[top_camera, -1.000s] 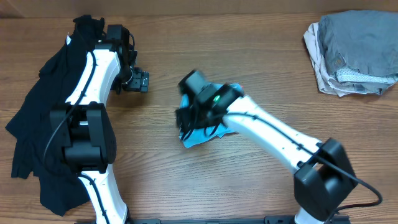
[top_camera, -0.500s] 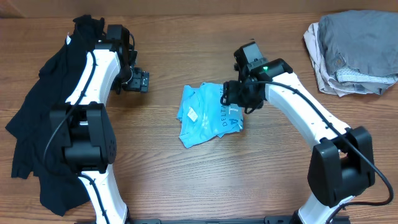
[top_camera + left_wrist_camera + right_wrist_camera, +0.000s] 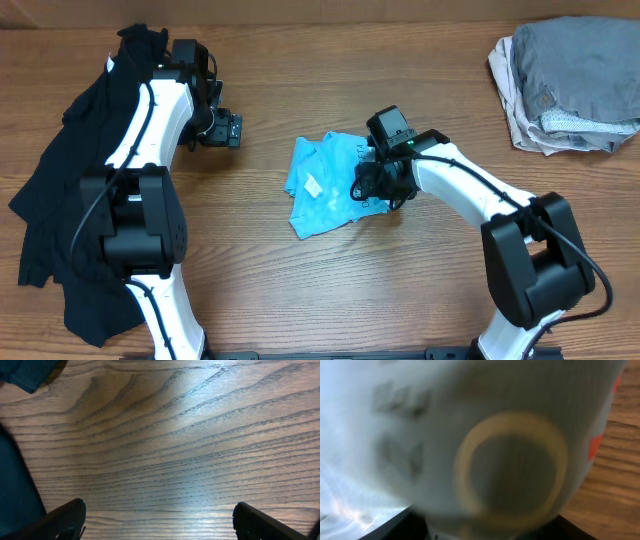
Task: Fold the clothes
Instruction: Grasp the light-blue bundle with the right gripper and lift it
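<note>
Light blue T-shirt (image 3: pixel 318 192) is lying crumpled on the table (image 3: pixel 300 290), directly under the right gripper (image 3: pixel 370 186) and spreading away from it toward the left arm's side. The right gripper is pressing down at the shirt's edge where the dark lettering is showing. Its wrist view is blurring badly: pale printed fabric (image 3: pixel 355 470) is filling the frame right against the lens, and a strip of wood is showing at the side. Its jaws are partly open, not grasping cloth yet.

Left gripper (image 3: pixel 222 130) is hanging well apart from the blue shirt, released, with its fingers (image 3: pixel 62 521) standing wide and only bare wood between them. Black T-shirt (image 3: pixel 55 200) is lying in a heap just behind this gripper, under the left arm; dark cloth (image 3: pixel 22 372) is peeking into the wrist view's corner.

A pile of grey and white clothes (image 3: pixel 565 80) is sitting far beyond the right gripper, at the table's corner.
</note>
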Robot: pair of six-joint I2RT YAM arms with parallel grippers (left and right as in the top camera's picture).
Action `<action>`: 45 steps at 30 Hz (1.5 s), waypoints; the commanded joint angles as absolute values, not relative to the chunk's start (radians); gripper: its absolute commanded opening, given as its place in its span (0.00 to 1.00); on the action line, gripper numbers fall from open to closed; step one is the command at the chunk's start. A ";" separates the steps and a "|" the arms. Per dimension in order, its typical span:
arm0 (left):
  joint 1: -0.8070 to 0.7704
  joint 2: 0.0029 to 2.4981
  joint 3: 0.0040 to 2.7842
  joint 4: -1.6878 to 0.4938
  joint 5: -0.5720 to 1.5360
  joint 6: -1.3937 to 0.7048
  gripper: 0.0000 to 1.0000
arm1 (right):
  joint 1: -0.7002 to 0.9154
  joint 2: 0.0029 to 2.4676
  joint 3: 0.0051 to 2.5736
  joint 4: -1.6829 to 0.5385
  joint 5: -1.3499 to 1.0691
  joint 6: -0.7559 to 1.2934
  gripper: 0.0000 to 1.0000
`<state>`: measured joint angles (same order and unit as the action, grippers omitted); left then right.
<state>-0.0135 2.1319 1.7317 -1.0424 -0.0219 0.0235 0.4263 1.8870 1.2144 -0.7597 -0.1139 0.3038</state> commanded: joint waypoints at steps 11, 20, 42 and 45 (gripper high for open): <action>-0.020 2.104 1.736 -1.041 -0.002 0.004 0.96 | 0.111 1.956 1.193 -0.635 0.029 0.154 0.69; -0.020 2.104 1.736 -1.035 -0.003 0.004 0.97 | -0.034 1.897 1.449 -0.866 -0.058 0.139 0.79; -0.020 2.104 1.736 -1.038 -0.003 0.004 0.97 | 0.321 2.040 1.643 -0.916 0.212 0.536 0.78; -0.020 2.104 1.736 -1.043 -0.003 0.012 0.96 | 0.310 2.074 1.643 -0.884 0.228 0.561 0.79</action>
